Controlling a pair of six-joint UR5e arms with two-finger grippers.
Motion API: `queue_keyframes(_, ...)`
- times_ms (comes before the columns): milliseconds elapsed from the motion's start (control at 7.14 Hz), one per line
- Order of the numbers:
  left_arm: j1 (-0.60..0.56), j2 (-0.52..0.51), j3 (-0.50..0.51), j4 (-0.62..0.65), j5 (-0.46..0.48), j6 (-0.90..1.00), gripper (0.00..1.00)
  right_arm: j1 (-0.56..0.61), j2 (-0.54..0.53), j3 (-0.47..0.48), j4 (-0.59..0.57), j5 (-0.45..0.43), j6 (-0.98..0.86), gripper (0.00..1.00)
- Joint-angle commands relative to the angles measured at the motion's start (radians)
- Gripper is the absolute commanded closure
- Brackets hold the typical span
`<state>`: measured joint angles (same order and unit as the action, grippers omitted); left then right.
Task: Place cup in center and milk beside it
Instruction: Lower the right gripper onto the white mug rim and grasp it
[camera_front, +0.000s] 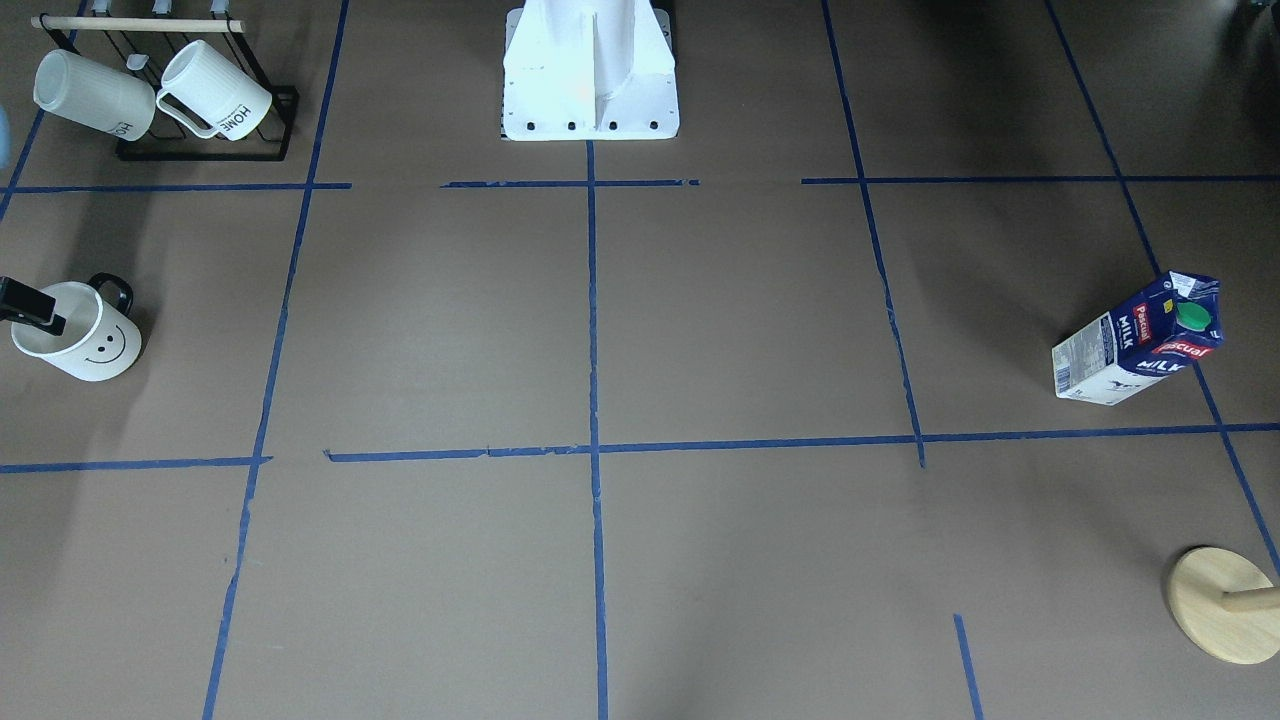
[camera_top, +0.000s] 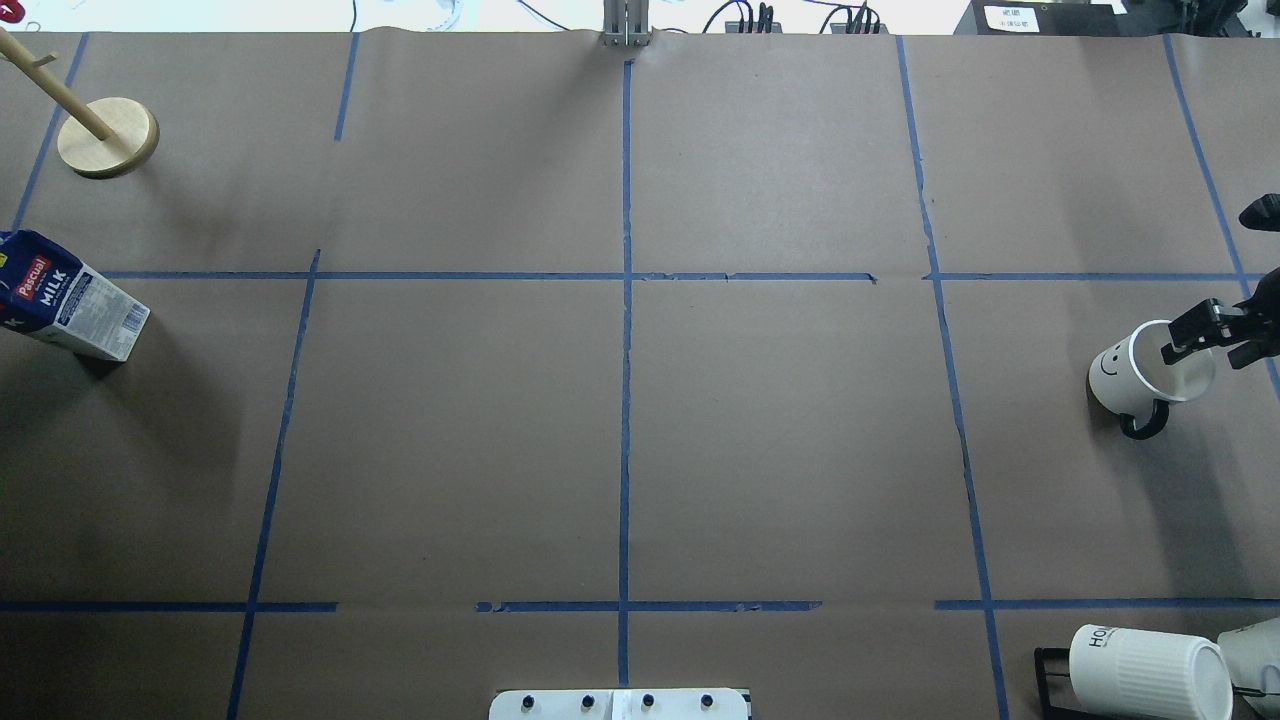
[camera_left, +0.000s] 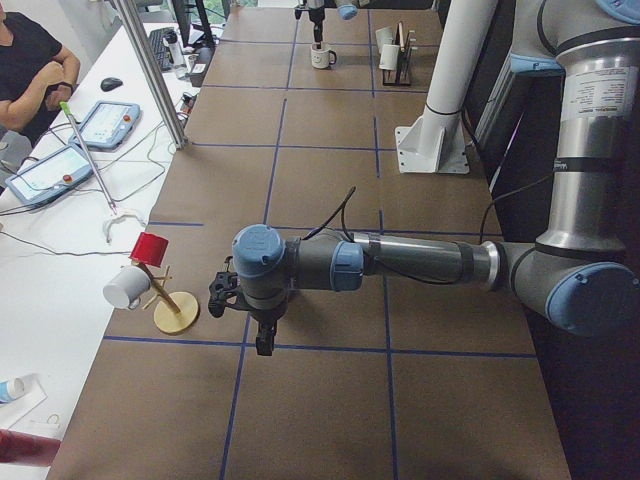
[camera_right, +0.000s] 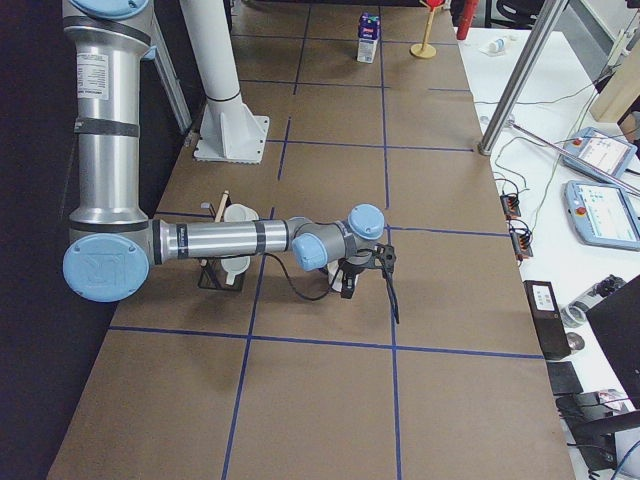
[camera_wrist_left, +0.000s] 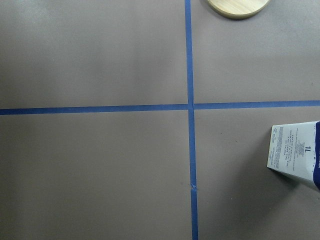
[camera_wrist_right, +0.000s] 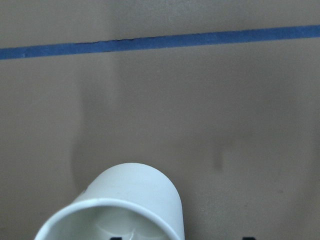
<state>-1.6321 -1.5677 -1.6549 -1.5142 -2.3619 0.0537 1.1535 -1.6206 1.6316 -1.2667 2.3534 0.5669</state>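
The cup (camera_front: 85, 350), white with a smiley and a black handle, stands upright at the table's right end and also shows in the overhead view (camera_top: 1135, 375). My right gripper (camera_top: 1212, 345) is open and straddles the cup's rim. One finger (camera_front: 35, 310) is inside the cup and the other is outside. In the right wrist view the cup (camera_wrist_right: 130, 205) sits at the bottom edge. The milk (camera_front: 1140, 345) stands upright at the left end (camera_top: 70, 300), with its base in the left wrist view (camera_wrist_left: 295, 155). My left gripper (camera_left: 262, 330) hangs above the table; I cannot tell if it is open.
A black rack (camera_front: 200, 150) holds two ribbed HOME mugs (camera_top: 1140, 670) near the robot's right. A wooden peg stand (camera_top: 108, 138) stands at the far left corner beyond the milk. The white robot base (camera_front: 590, 80) is at mid-table. Blue tape lines grid the brown table.
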Motion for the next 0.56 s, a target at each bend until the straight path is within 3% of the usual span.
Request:
queue_keyframes(0, 0.001, 0.000, 0.000, 0.003, 0.000, 0.000, 0.00, -0.018, 0.001, 0.004, 0.001, 0.000, -0.004, 0.77)
queue_keyframes(140, 0.000, 0.002, -0.003, 0.003, -0.002, 0.000, 0.00, -0.018, 0.002, 0.013, 0.001, 0.001, -0.005, 0.97)
queue_keyframes(420, 0.000, 0.002, -0.009, 0.006, 0.000, 0.000, 0.00, 0.001, -0.005, 0.090, -0.012, 0.030, -0.002, 1.00)
